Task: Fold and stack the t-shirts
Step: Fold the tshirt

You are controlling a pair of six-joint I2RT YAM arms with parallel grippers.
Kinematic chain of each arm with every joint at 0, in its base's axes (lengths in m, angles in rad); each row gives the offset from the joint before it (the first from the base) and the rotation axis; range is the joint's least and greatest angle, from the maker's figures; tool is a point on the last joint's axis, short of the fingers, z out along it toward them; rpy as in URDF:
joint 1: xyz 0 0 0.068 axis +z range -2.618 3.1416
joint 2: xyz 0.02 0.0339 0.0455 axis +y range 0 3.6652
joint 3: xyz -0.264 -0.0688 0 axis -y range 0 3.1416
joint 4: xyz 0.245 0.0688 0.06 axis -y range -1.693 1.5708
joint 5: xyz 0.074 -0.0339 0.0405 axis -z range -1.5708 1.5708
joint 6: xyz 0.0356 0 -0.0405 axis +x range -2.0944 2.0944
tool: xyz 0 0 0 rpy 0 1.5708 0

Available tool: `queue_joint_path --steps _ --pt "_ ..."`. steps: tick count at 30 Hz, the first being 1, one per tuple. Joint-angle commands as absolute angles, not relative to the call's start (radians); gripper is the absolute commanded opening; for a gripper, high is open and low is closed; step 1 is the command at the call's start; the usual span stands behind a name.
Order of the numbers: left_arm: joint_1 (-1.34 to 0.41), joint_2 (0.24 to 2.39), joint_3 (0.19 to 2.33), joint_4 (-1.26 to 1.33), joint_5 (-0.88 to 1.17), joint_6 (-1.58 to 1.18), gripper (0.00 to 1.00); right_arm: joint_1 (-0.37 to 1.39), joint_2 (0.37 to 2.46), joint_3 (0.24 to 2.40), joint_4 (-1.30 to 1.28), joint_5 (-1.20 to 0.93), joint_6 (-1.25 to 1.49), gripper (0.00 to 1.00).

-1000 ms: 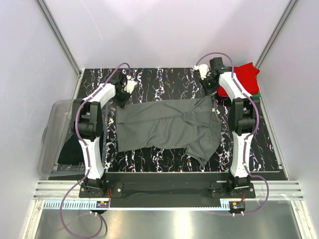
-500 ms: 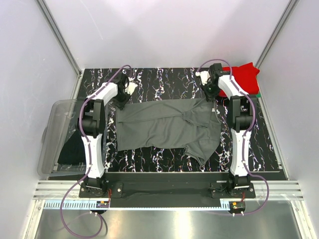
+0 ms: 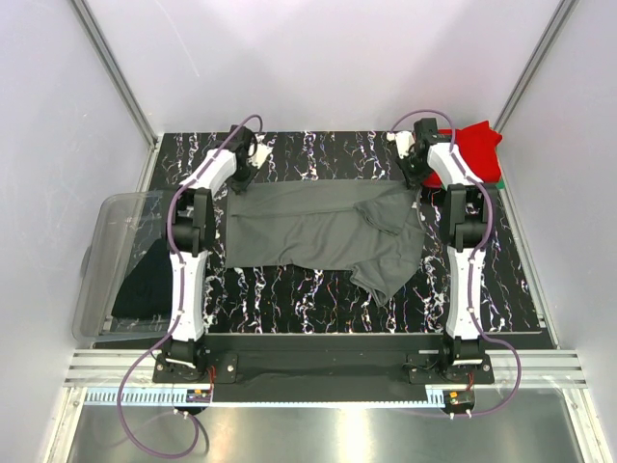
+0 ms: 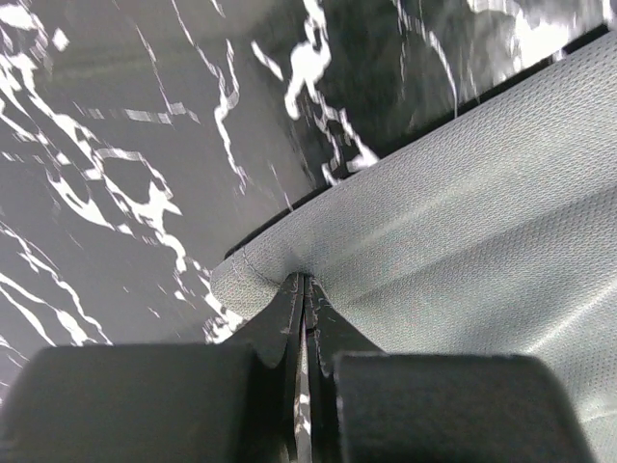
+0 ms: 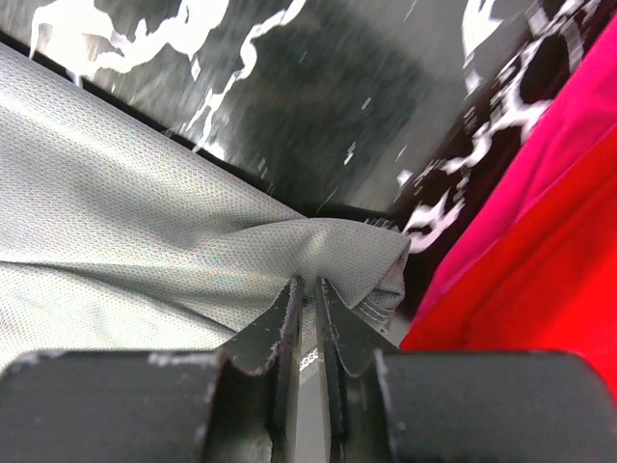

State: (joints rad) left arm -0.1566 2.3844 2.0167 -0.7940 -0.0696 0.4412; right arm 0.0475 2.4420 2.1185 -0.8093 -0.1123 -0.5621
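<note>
Flattening seems in hand: the dark grey cloth t-shirt (image 3: 313, 230) is clenched at its far corners by the left tool (image 4: 304, 292) and the right tool (image 5: 307, 292). Next, an even fold toward the far side is probably needed.

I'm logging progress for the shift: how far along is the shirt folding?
Done, apparently: a red t-shirt sits bundled at the far right corner, a green sliver at its edge. In hand: the dark grey t-shirt lies partly folded; the left gripper and right gripper each pinch a far corner. Left: folding and stacking it, plus the black cloth in the clear tub.
</note>
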Motion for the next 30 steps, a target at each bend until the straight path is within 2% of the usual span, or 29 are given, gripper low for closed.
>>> queue_joint_path --steps 1,10,13,14,16,17,18,20,22,23,28,30 --pt "-0.163 2.450 2.104 -0.808 -0.101 0.460 0.04 0.040 2.510 2.186 -0.802 -0.075 -0.583 0.17" --pt "-0.166 2.497 2.263 -0.810 -0.132 0.460 0.06 0.038 2.545 2.292 -0.824 -0.080 -0.594 0.17" --pt "-0.184 2.378 2.225 -0.815 -0.152 0.425 0.11 0.040 2.465 2.286 -0.851 -0.109 -0.588 0.20" --pt "-0.190 2.280 2.206 -0.812 -0.155 0.416 0.14 0.040 2.388 2.263 -0.856 -0.123 -0.575 0.21" --pt "-0.210 2.180 2.146 -0.811 -0.144 0.396 0.22 0.040 2.292 2.221 -0.853 -0.207 -0.566 0.30" --pt "-0.215 2.093 2.123 -0.808 -0.137 0.393 0.28 0.040 2.198 2.165 -0.851 -0.239 -0.572 0.33" --pt "-0.225 2.054 2.099 -0.811 -0.117 0.394 0.29 0.040 2.150 2.126 -0.830 -0.295 -0.577 0.37" --pt "-0.236 1.958 1.998 -0.815 -0.104 0.406 0.30 0.040 2.013 1.980 -0.807 -0.339 -0.607 0.40" --pt "-0.250 1.901 1.866 -0.818 -0.081 0.443 0.30 0.040 1.924 1.852 -0.798 -0.412 -0.659 0.41" --pt "-0.252 1.854 1.818 -0.824 -0.057 0.455 0.30 0.041 1.839 1.715 -0.798 -0.437 -0.734 0.41" --pt "-0.252 1.721 1.542 -0.818 0.018 0.506 0.29 0.044 1.599 1.244 -0.811 -0.428 -0.975 0.41" --pt "-0.252 1.710 1.511 -0.813 0.034 0.491 0.29 0.048 1.513 1.148 -0.811 -0.408 -1.029 0.41"
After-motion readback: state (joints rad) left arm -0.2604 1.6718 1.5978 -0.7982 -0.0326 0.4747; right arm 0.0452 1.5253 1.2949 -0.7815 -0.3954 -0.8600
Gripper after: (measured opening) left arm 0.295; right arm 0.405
